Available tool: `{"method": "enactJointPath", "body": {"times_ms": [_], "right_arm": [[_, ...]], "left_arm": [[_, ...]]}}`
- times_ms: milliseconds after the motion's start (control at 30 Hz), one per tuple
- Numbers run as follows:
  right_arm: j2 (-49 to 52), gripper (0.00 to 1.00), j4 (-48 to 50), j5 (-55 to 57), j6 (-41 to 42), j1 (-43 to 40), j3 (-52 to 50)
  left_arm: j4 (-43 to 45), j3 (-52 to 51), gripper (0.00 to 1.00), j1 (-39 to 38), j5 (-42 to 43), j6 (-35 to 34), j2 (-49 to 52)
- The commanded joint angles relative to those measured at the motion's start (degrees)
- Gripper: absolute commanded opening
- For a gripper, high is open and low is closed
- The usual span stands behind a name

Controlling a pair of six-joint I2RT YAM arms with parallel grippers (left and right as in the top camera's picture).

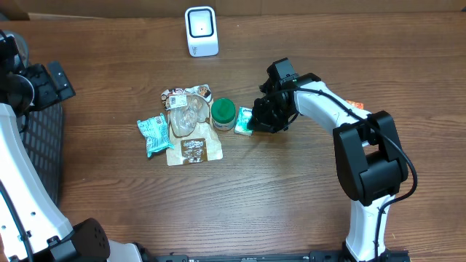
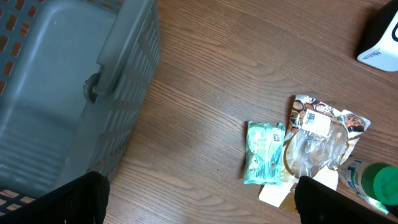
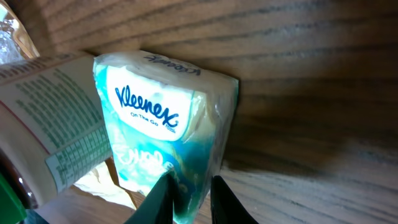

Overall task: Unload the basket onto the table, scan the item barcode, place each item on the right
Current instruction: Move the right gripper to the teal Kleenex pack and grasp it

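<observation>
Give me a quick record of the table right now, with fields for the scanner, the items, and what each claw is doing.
scanner: white scanner, at the table's far edge
items: teal packet, brown pouch, green-lid bottle, Kleenex pack, clustered mid-table
right claw: pinching the Kleenex pack's edge, beside the bottle
left claw: open, empty, near the grey basket

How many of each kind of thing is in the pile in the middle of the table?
Soft packs: 2, the teal packet and the Kleenex pack
Brown bag: 1
Green-lidded bottle: 1
Total: 4
</observation>
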Motion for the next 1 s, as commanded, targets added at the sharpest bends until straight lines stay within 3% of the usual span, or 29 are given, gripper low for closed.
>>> {"method": "enactJointPath", "body": {"times_ms": [0, 100, 167, 500, 633, 700, 833, 967], "right_arm": [[0.07, 0.13, 0.92, 0.81, 0.87, 0.48, -0.76], [0.07, 0.04, 1.31, 1.46, 1.38, 0.48, -0.76], [0.04, 0.04, 1.07, 2.99, 0.55, 0.15, -0.68], [0.04, 0.04, -12.22, 1.79, -28.00, -6.38, 7.74], [0.04, 0.04, -15.69, 2.01, -34.97, -7.93, 10.75], [0.04, 0.06, -15.76, 3.37, -35.17, -8.11, 10.95], [0.04, 0.24, -15.69, 4.35, -33.29, -8.09, 10.84], [0.07, 0.26, -14.84, 8.09, -21.35, -8.11, 10.40]], "left_arm": [[-0.07, 1.05, 1.00, 0.20, -0.35, 1.29, 0.09], [-0.07, 1.05, 1.00, 0.20, -0.35, 1.29, 0.09], [-0.07, 1.05, 1.00, 0.20, -0.35, 1.29, 0.09], [-0.07, 1.05, 1.00, 0.20, -0.35, 1.29, 0.09], [-0.07, 1.05, 1.00, 0.20, -0.35, 1.29, 0.09], [-0.07, 1.05, 0.99, 0.20, -0.35, 1.29, 0.09], [-0.07, 1.05, 0.99, 0.20, -0.35, 1.29, 0.09], [-0.07, 1.05, 1.00, 0.20, -0.35, 1.29, 0.09]]}}
